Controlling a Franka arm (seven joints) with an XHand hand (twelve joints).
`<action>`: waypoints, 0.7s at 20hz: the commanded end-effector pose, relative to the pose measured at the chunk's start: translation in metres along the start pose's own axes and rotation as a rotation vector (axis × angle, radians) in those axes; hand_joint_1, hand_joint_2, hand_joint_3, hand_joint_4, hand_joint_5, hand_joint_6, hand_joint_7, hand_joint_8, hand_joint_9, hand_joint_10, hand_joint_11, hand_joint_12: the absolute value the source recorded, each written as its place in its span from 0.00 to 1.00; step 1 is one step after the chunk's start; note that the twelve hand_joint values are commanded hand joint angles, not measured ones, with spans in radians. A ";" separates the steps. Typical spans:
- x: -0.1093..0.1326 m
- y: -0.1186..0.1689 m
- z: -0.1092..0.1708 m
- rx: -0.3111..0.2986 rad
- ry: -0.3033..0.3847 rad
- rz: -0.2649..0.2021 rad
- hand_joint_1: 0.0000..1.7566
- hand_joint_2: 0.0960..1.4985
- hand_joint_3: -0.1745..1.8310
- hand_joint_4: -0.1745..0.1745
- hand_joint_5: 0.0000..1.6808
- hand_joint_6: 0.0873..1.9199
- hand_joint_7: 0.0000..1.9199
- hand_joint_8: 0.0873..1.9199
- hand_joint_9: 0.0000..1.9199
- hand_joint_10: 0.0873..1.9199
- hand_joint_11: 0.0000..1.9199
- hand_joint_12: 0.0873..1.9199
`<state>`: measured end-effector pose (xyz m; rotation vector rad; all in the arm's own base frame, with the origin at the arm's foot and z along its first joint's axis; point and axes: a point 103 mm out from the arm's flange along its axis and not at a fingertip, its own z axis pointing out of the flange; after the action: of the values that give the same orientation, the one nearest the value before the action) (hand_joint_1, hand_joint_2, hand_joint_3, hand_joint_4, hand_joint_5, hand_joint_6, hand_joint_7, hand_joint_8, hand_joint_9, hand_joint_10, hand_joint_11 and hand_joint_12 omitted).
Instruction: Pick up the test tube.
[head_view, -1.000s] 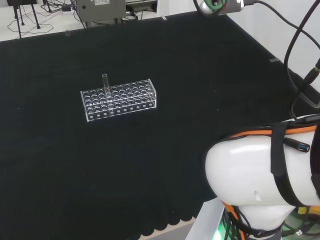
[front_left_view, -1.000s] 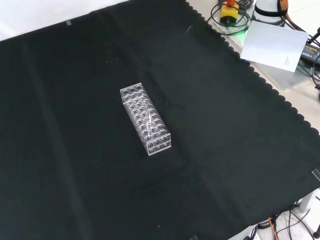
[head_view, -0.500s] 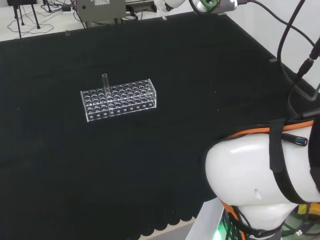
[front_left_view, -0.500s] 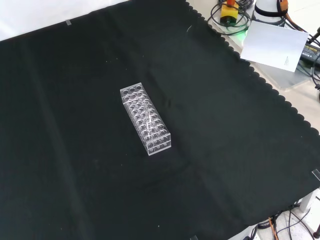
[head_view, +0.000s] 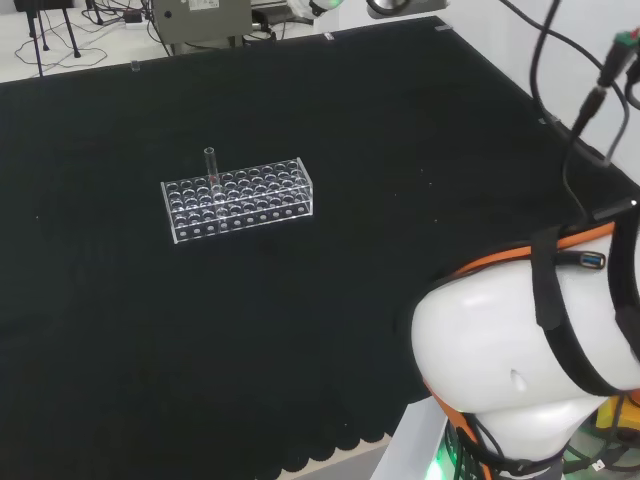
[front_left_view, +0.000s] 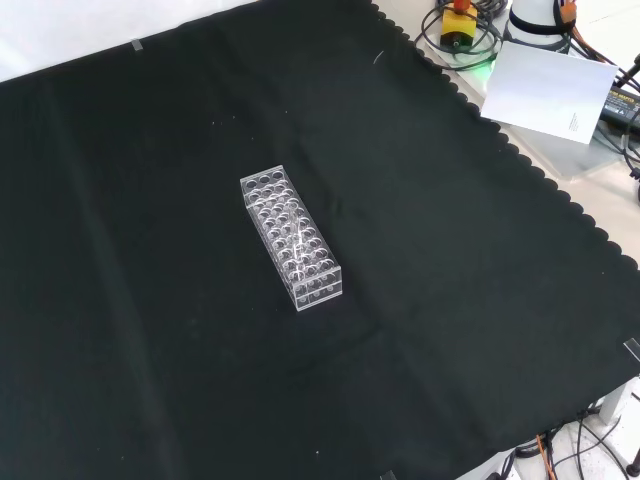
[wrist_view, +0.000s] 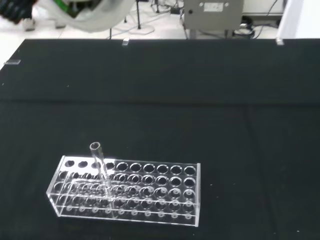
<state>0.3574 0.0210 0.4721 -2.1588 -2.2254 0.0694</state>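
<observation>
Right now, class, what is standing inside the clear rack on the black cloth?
One test tube stands upright in the clear rack, near one end, its open mouth rising above the top plate. The other holes look empty. Whether the tube holds any liquid cannot be told.

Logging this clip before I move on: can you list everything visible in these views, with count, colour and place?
test tube: one, clear, standing upright in the rack, its open top above the rack's upper plate
rack: one, clear plastic with rows of round holes, near the middle of the cloth
cloth: one, black with a scalloped edge, covering the bench
sheet of paper: one, white, off the cloth at the front view's upper right
grey box: one, on the floor beyond the cloth's far edge in the wrist view
arm: one, white with orange trim and black straps, at the head view's lower right
</observation>
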 end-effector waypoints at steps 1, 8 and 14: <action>0.019 0.049 0.014 0.042 -0.011 -0.095 0.49 0.39 0.42 0.27 0.24 0.00 0.16 0.45 0.17 0.49 0.09 0.78; 0.030 0.084 0.031 0.096 -0.013 -0.134 0.51 0.39 0.42 0.21 0.28 0.00 0.23 0.44 0.23 0.47 0.12 0.77; 0.047 0.116 0.057 0.152 -0.042 -0.178 0.52 0.39 0.42 0.19 0.30 0.02 0.25 0.45 0.25 0.46 0.13 0.77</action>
<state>0.4410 0.0502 0.4330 -1.9802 -2.2920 0.1935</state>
